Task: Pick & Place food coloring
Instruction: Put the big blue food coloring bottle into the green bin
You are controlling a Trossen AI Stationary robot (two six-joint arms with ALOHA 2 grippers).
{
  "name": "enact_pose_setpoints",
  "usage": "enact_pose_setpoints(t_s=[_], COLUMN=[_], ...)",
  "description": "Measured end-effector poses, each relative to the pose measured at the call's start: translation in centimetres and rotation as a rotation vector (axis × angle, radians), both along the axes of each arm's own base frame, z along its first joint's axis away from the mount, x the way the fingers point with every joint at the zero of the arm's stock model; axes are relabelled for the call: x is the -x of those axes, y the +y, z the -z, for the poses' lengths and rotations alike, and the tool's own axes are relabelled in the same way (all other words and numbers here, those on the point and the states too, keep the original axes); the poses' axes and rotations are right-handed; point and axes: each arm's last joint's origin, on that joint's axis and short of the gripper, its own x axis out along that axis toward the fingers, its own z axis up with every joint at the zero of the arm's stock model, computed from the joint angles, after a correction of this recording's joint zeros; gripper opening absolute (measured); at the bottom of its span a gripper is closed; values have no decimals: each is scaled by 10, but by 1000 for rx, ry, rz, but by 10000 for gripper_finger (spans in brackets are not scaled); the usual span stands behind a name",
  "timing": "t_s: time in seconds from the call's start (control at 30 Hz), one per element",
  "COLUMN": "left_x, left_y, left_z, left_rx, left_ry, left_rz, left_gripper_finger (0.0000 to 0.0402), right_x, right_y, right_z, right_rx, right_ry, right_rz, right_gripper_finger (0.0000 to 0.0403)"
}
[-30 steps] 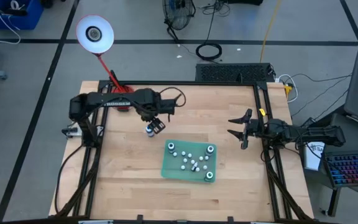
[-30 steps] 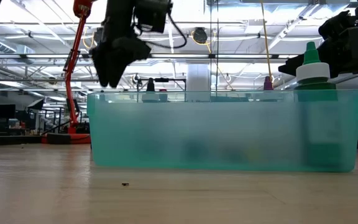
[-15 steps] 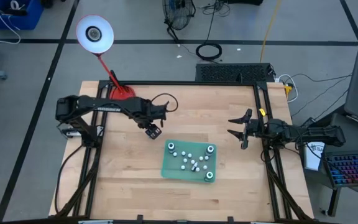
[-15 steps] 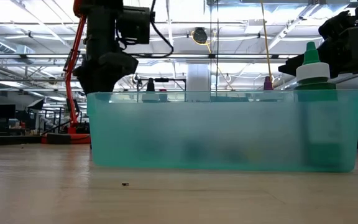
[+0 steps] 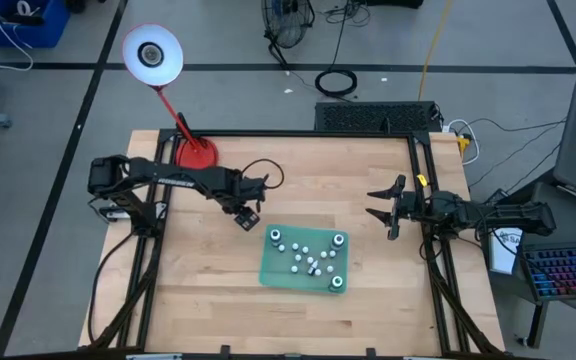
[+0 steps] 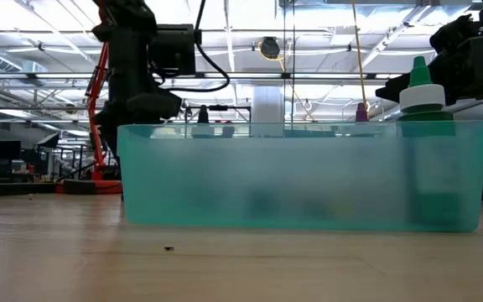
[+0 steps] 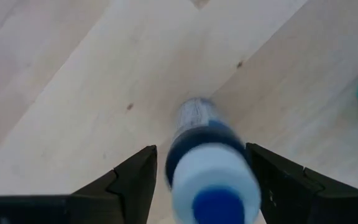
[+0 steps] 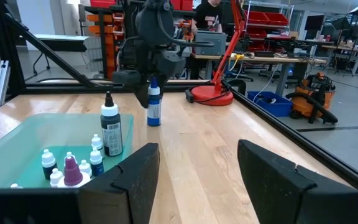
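A small food coloring bottle [image 7: 207, 171], blue-bodied with a white cap, stands upright on the bare wood just left of the green tray [image 5: 306, 262]. My left gripper [image 5: 246, 214] has come down over it and is open. Its fingers stand on either side of the cap without a plain touch, as the right wrist view also shows for the bottle [image 8: 153, 109]. Several more bottles stand inside the tray. My right gripper [image 5: 380, 211] waits open to the right of the tray, above the table.
The translucent green tray [image 6: 300, 176] stands in the middle of the table, with a taller black-capped bottle [image 8: 109, 129] and a green-capped one [image 6: 426, 92] inside. A red lamp base [image 5: 196, 152] stands at the far left corner. Bare wood lies around the tray.
My left gripper has moved down and slightly toward the near edge, onto the lone bottle, as the arm drew back a little and lowered. The bottle has stayed where it stood. The right arm has kept still.
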Motion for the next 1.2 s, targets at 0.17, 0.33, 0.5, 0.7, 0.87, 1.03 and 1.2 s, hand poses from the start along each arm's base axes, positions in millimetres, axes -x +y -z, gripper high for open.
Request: enact_pose_setpoints(t_s=[0.17, 0.33, 0.5, 0.7, 0.87, 1.03, 1.2], left_x=[2, 1, 0, 0, -5, -25, -39], left_y=[0, 1, 1, 1, -6, -30, -69], left_z=[4, 4, 4, 4, -3, -41, -96], left_rx=[-17, -42, -44, -46, -49, -48, -43], left_ry=[4, -2, -5, -11, -24, -121, -244], left_rz=[12, 21, 37, 38, 66, 155, 264], left_gripper_finger=[229, 213, 197, 182, 141, 136, 136], right_x=[0, 0, 0, 0, 0, 0, 0], right_y=[0, 0, 0, 0, 0, 0, 0], right_z=[0, 0, 0, 0, 0, 0, 0], right_rx=[0, 0, 0, 0, 0, 0, 0], right_ry=[0, 0, 0, 0, 0, 0, 0], right_rz=[0, 0, 0, 0, 0, 0, 0], right_gripper_finger=[207, 206, 205, 207, 204, 207, 205])
